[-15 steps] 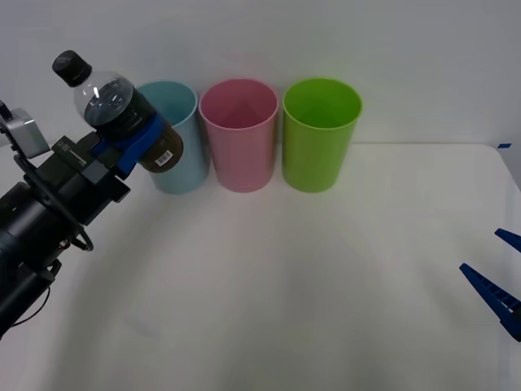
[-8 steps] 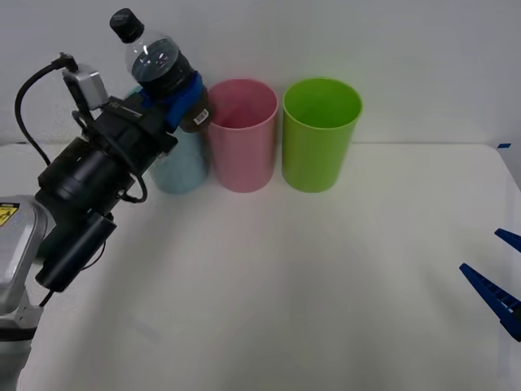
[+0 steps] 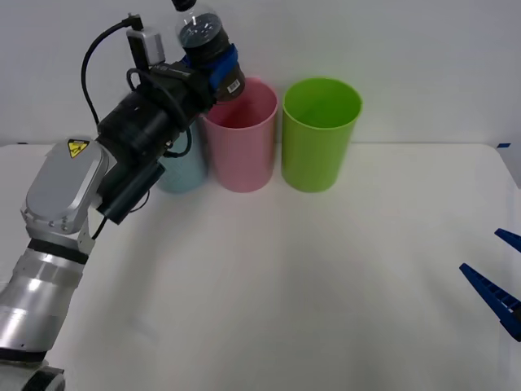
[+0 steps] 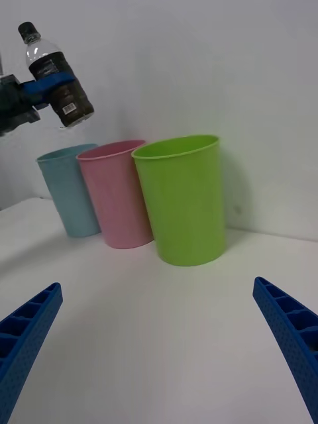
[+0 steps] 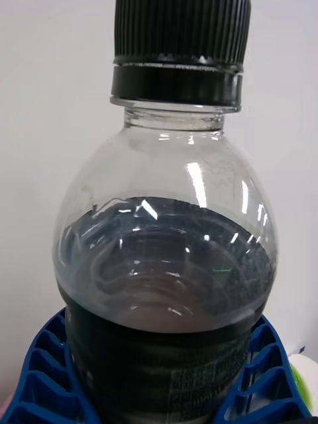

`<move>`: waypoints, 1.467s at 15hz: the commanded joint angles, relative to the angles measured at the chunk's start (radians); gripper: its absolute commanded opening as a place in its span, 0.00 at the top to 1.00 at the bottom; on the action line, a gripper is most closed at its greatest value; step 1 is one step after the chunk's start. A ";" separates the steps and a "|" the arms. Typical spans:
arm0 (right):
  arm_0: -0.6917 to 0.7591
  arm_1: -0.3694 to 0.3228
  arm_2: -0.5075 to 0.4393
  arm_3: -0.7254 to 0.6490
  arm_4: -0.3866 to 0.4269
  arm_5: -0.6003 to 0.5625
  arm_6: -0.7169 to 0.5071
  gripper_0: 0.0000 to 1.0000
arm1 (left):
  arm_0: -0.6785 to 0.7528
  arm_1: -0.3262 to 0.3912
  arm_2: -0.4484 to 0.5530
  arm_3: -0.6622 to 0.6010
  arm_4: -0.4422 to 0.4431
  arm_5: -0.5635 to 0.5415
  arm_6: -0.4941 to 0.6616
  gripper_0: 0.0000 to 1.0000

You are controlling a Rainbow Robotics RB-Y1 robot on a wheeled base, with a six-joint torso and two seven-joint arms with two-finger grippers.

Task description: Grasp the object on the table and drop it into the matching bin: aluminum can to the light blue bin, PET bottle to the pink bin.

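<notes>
While the left gripper clamps its blue fingers around the dark label band of the bottle, the bottle hangs high in the upper left of the front view, cap tilted up and to the left, its base just above the left rim of the pink bin. The light blue bin stands at the far left of the row, largely screened by the left arm's black wrist and cabling. A green bin closes the row on the right, all three cups standing upright and close together near the back edge of the white table.

In the left wrist view, the bottle's clear shoulder and black ribbed cap rise above the blue fingers that press it on both sides.

The right gripper waits low at the right edge of the front view, its two blue fingers spread wide and holding nothing, well apart from the bins. From its wrist view, the bottle appears at upper left, above the light blue bin.
</notes>
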 commanded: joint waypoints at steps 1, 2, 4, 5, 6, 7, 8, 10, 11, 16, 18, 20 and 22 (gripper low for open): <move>0.000 0.000 0.000 0.000 0.000 0.000 0.000 0.00 | -0.073 -0.034 0.000 0.091 -0.040 0.026 -0.013 1.00; 0.000 0.000 0.000 0.000 0.000 0.000 0.000 0.00 | -0.098 -0.052 0.000 0.121 -0.051 0.034 -0.019 1.00; 0.000 0.000 0.000 0.000 0.000 0.000 0.000 0.00 | -0.125 -0.078 0.002 0.150 -0.080 0.055 -0.025 1.00; 0.000 0.000 0.000 0.000 0.000 0.000 0.000 0.00 | -0.139 -0.089 0.000 0.163 -0.094 0.065 -0.029 1.00; 0.000 0.000 0.000 0.000 0.000 0.000 0.000 0.00 | -0.147 -0.093 0.000 0.176 -0.097 0.069 -0.033 1.00; 0.000 0.000 0.000 0.000 0.000 0.000 0.000 0.00 | -0.154 -0.095 0.002 0.185 -0.101 0.074 -0.037 1.00; 0.000 0.000 0.000 0.000 0.000 0.000 0.000 0.00 | -0.161 -0.093 0.005 0.190 -0.103 0.077 -0.042 1.00; 0.000 0.000 0.000 0.000 0.000 0.000 0.000 0.00 | -0.159 -0.093 0.009 0.191 -0.107 0.075 -0.048 1.00; 0.000 0.000 0.000 0.000 0.000 0.000 0.000 0.00 | -0.159 -0.093 0.012 0.191 -0.110 0.077 -0.049 1.00; 0.000 0.000 0.000 0.000 0.000 0.000 0.000 0.00 | -0.161 -0.093 0.015 0.191 -0.109 0.095 -0.057 0.12; 0.000 0.000 0.000 0.000 0.000 0.000 0.000 0.00 | -0.159 -0.093 0.015 0.191 -0.106 0.100 -0.059 0.00; 0.000 0.000 0.000 0.000 0.000 0.000 0.000 0.00 | -0.159 -0.093 0.015 0.190 -0.104 0.100 -0.056 0.00; 0.000 0.000 0.000 0.000 0.000 0.000 0.000 0.00 | -0.159 -0.093 0.014 0.191 -0.101 0.098 -0.054 0.00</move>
